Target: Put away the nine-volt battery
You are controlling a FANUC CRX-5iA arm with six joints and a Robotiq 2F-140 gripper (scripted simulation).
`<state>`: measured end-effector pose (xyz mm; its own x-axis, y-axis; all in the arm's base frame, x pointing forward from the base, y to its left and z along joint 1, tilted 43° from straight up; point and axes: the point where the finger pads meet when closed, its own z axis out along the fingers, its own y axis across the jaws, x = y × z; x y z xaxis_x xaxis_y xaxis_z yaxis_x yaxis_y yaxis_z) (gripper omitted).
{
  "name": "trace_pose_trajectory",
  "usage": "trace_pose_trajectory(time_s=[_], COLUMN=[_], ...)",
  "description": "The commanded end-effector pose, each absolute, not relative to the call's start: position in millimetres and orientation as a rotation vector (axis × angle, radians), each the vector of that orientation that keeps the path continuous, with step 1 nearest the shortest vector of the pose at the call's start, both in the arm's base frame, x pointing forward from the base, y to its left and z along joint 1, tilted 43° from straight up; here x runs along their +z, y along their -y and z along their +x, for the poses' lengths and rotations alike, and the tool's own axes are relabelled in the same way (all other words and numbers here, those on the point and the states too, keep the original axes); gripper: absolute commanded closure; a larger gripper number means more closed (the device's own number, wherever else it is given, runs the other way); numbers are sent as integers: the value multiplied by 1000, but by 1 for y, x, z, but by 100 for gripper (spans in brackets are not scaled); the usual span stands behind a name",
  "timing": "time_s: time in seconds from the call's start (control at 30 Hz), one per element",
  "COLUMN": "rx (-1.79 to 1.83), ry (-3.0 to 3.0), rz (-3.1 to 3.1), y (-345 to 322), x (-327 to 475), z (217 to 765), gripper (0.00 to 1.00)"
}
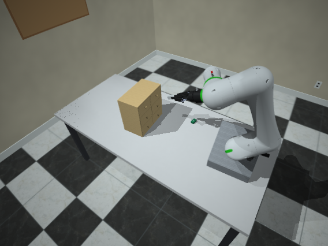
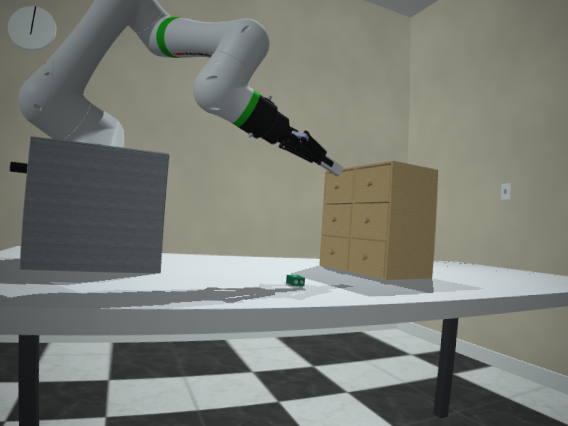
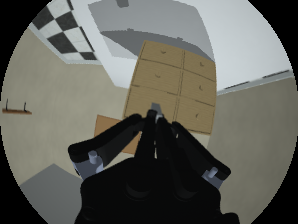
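White, rounded arm (image 1: 261, 98) here, smooth thick links with small dark screw dimples on the joint caps. Bright green rings (image 2: 248, 109) band the joints, and there's a short green stripe (image 1: 228, 151) low on the foot. Red lettering (image 2: 192, 53) runs along one link. The wrist turns black, ending in a black pincer (image 2: 334, 168) with pale grey fingertips (image 2: 332, 165).

Matt pale wood chest (image 1: 131, 112), smooth white table (image 1: 161, 161) (faintly satin), glossy white arm (image 1: 245, 86), brushed grey base (image 1: 222, 164)
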<state>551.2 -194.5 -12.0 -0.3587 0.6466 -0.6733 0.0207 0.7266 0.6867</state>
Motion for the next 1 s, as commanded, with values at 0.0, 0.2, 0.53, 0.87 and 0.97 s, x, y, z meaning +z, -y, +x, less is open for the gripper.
trace_pose_trajectory(time_s=[0.0,0.2,0.53,0.87,0.97], rx=[706,701,699,699,699], ry=[-1816,-1804,-1800,-1800,-1800], rz=[527,531,532,532,532], y=[194,193,193,193,193], x=[-13,-14,-14,-14,-14], z=[553,554,555,555,555], gripper=[100,100,80,80,80])
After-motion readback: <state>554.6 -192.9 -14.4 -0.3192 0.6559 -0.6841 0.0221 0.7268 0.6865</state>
